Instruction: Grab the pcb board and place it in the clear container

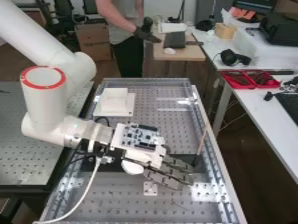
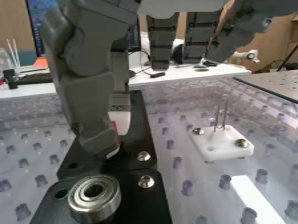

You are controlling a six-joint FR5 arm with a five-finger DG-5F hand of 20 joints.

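The hand (image 1: pixel 169 172) is over the perforated bench, its dark fingers extended toward the right rail. In the wrist view the hand (image 2: pixel 86 85) has its thumb above a black plate, with relaxed fingers farther back and a thin red piece between them. A circuit board (image 1: pixel 141 136) rests over the white housing behind the fingers; I cannot tell whether it belongs to the hand. I cannot make out which thing is the clear container.
A small white block (image 2: pixel 223 143) with upright metal pins stands near the black plate (image 2: pixel 116 172), which bears a round metal part (image 2: pixel 94 196). A white box (image 1: pixel 115 102) sits farther up the bench. A thin rod (image 1: pixel 200 146) rises by the right rail (image 1: pixel 214 150).
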